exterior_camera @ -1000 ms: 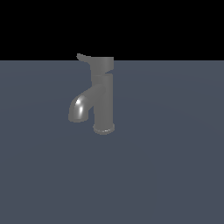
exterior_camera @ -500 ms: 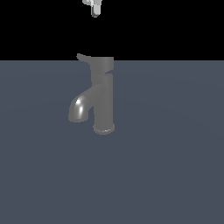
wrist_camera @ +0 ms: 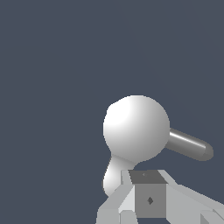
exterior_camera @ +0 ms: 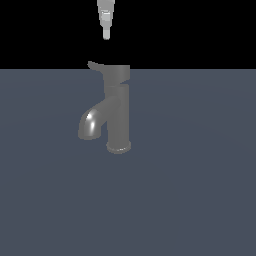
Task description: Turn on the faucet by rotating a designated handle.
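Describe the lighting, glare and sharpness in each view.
Exterior view: black backdrop above a flat, shadowless floor; one bright glint on the faucet's spout; the gripper renders pale against the black. Wrist view: the handle cap is almost washed out white, edges crisp, no blur.

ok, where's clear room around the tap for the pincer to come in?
Bare floor all round the faucet. Open gap between the pincer and the handle below it. Tightest spot is on the exterior view's left of the column, where the lever and spout both stick out.
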Robot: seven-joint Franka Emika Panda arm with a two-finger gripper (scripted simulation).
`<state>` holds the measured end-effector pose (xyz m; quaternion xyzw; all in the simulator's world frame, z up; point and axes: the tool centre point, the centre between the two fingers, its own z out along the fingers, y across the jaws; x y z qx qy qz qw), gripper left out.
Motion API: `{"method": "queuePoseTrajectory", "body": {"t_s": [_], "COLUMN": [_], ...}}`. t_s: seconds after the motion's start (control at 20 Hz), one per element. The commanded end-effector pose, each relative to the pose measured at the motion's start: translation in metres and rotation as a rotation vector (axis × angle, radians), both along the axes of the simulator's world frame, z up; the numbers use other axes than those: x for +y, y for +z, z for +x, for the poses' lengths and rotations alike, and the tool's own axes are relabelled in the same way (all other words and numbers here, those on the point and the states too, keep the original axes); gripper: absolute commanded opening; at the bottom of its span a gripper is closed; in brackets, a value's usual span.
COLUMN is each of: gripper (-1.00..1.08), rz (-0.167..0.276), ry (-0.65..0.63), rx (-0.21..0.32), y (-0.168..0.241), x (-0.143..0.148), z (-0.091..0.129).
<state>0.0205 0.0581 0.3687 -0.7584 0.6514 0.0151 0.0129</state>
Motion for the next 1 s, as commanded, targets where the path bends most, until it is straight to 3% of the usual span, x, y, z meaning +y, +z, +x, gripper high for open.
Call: {"method": "queuePoseTrajectory", "body": {"t_s": [0.0,0.5,0.95], "gripper": [-1.0,-1.0,-1.0], "rz": [-0.005,-0.027,-0.038], "ry": [-0.06,-0.274,-0.374], "rx": [0.001,0.004,0.002], "y": [-0.01,-0.049,-0.069], "x": [0.005,0.022,0.03], "z": [0.01,0.045,0.06]}}
